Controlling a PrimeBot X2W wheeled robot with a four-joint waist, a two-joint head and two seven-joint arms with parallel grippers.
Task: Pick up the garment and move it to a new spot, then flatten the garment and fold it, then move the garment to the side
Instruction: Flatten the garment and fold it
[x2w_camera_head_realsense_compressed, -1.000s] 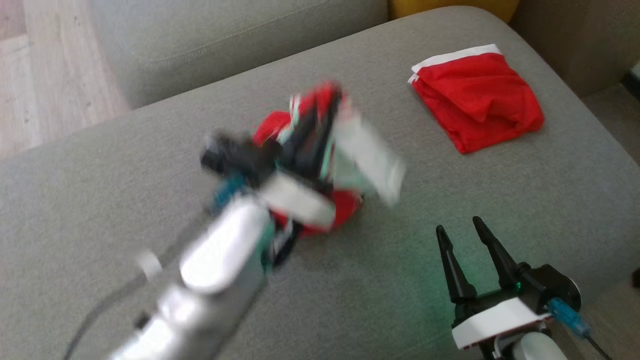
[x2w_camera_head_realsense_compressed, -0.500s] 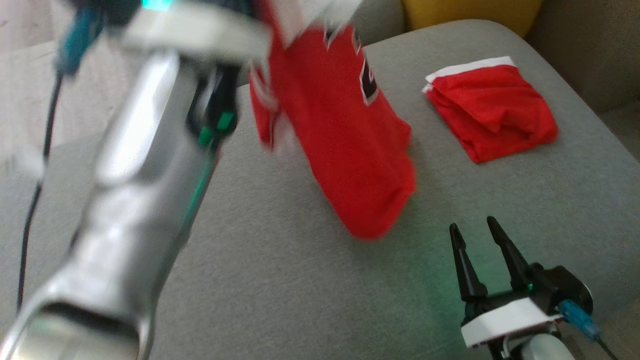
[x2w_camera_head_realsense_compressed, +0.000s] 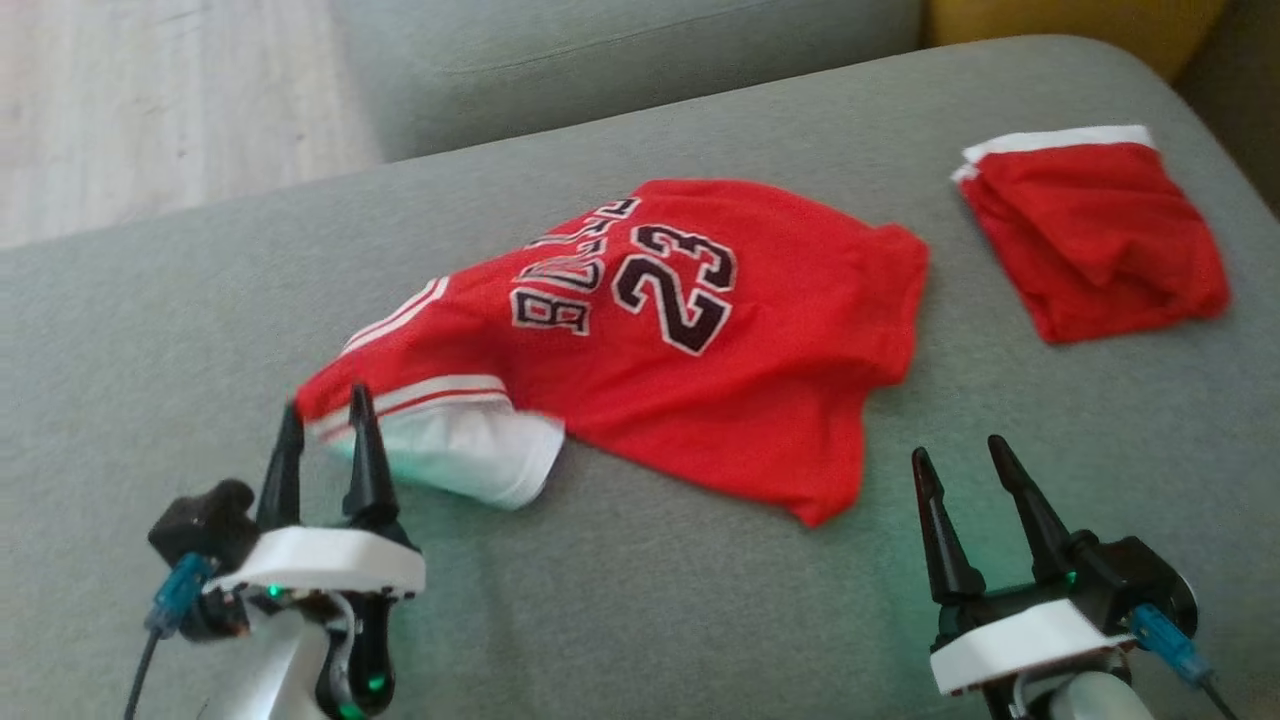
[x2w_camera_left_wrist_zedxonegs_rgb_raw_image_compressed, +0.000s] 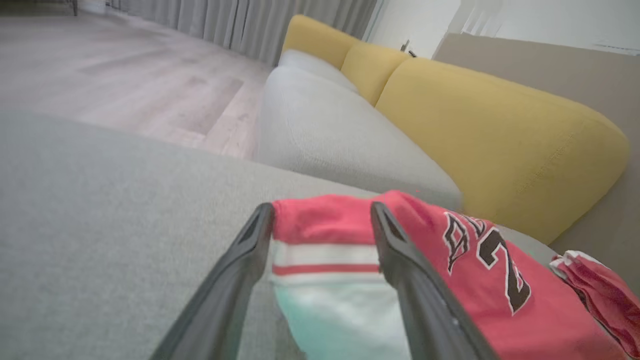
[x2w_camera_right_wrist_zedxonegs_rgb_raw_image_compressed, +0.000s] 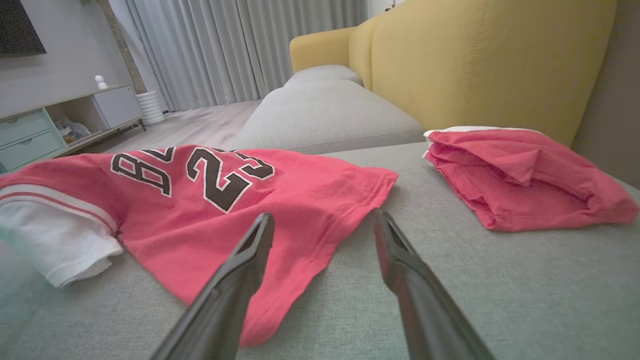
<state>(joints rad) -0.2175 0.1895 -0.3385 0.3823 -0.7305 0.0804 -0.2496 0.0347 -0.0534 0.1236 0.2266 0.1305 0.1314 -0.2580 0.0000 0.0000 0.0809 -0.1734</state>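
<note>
A red jersey (x2w_camera_head_realsense_compressed: 700, 350) with a black "23" and white sleeves lies spread out, somewhat rumpled, on the grey sofa cushion (x2w_camera_head_realsense_compressed: 640, 600). My left gripper (x2w_camera_head_realsense_compressed: 325, 412) is open at the jersey's near-left corner. In the left wrist view the gripper (x2w_camera_left_wrist_zedxonegs_rgb_raw_image_compressed: 320, 212) has its fingers apart on either side of the red and white sleeve edge (x2w_camera_left_wrist_zedxonegs_rgb_raw_image_compressed: 325, 260). My right gripper (x2w_camera_head_realsense_compressed: 957, 453) is open and empty, low over the cushion just right of the jersey's hem. In the right wrist view the gripper (x2w_camera_right_wrist_zedxonegs_rgb_raw_image_compressed: 322, 217) points past the hem of the jersey (x2w_camera_right_wrist_zedxonegs_rgb_raw_image_compressed: 200, 200).
A second red garment (x2w_camera_head_realsense_compressed: 1090, 240), folded with a white edge, lies at the cushion's far right (x2w_camera_right_wrist_zedxonegs_rgb_raw_image_compressed: 520, 170). Yellow back cushions (x2w_camera_right_wrist_zedxonegs_rgb_raw_image_compressed: 475, 65) rise behind it. Another grey seat (x2w_camera_left_wrist_zedxonegs_rgb_raw_image_compressed: 340, 145) and a wooden floor (x2w_camera_head_realsense_compressed: 150, 100) lie beyond the far edge.
The left arm lifted the bunched jersey, swung it through the air and let it go. It now lies spread on the cushion, and the left gripper is back low at the left. The camera shifted.
</note>
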